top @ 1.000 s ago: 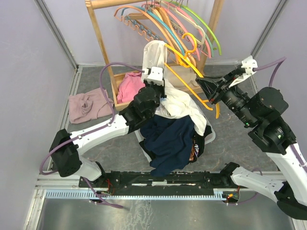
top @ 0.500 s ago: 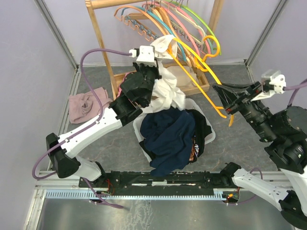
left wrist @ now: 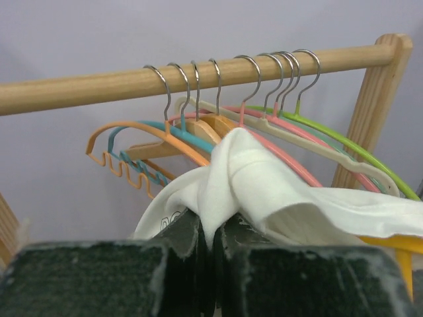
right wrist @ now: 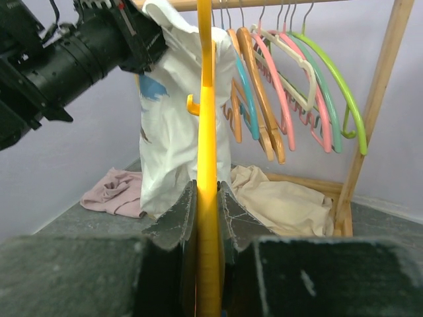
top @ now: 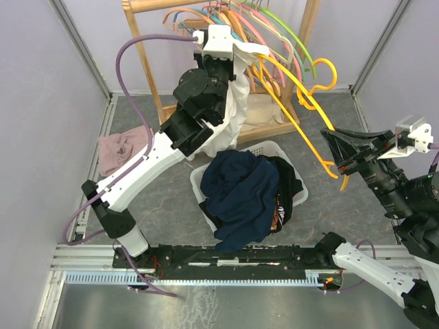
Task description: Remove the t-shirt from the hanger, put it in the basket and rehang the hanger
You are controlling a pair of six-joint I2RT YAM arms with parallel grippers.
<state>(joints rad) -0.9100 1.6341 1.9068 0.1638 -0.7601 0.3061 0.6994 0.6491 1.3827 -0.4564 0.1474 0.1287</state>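
A white t-shirt (top: 233,103) hangs from my left gripper (top: 241,51), which is shut on a fold of it high up by the hanger rack; in the left wrist view the cloth (left wrist: 264,191) bunches between the jaws of my left gripper (left wrist: 215,228). My right gripper (top: 334,152) is shut on the yellow hanger (top: 305,113), held out to the right. In the right wrist view the yellow hanger (right wrist: 206,132) runs straight up from my right gripper (right wrist: 207,198), with one end still inside the hanging white t-shirt (right wrist: 173,119).
A wooden rack (top: 147,62) holds several coloured hangers (top: 274,34) at the back. A white basket (top: 271,152) full of dark clothes (top: 240,195) sits in the middle. A pink garment (top: 123,151) lies left, a beige cloth (top: 264,110) on the rack base.
My left gripper has lifted the white t-shirt up and back towards the rack. My right gripper has pulled the yellow hanger right, away from the shirt.
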